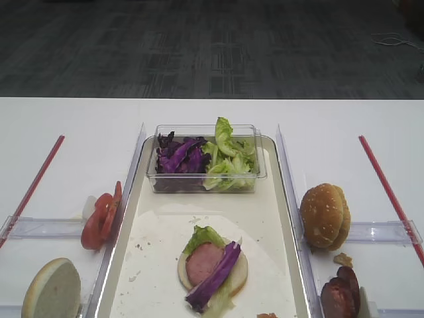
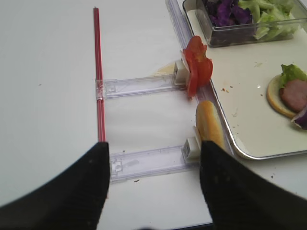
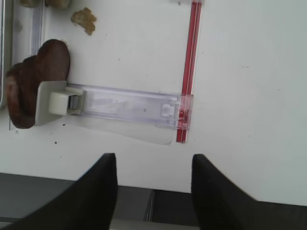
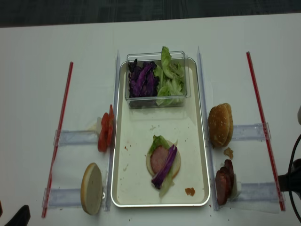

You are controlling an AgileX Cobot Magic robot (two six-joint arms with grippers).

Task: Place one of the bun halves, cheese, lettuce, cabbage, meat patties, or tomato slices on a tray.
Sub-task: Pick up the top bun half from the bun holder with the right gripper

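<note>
The cream tray point(image 1: 199, 205) holds a bun base topped with lettuce, a pink patty and a cabbage strip point(image 1: 212, 265). More cabbage point(image 1: 179, 156) and lettuce point(image 1: 228, 159) fill a clear box at its far end. Sesame bun halves point(image 1: 324, 215) and dark meat patties point(image 1: 341, 295) stand right of the tray, tomato slices point(image 1: 101, 215) and a pale-faced bun half point(image 1: 52, 291) left of it. No cheese shows. My right gripper point(image 3: 153, 165) is open and empty over the table's near edge, patties point(image 3: 33, 81) far to its left. My left gripper point(image 2: 153, 153) is open and empty, short of the tomato slices point(image 2: 197, 69).
Clear plastic rails point(image 3: 129, 105) point(image 2: 144, 160) and red strips point(image 1: 384, 185) point(image 2: 98, 72) lie on the white table on both sides of the tray. A crumb point(image 3: 84, 20) sits near the patties, another bit point(image 4: 190, 191) on the tray's near corner.
</note>
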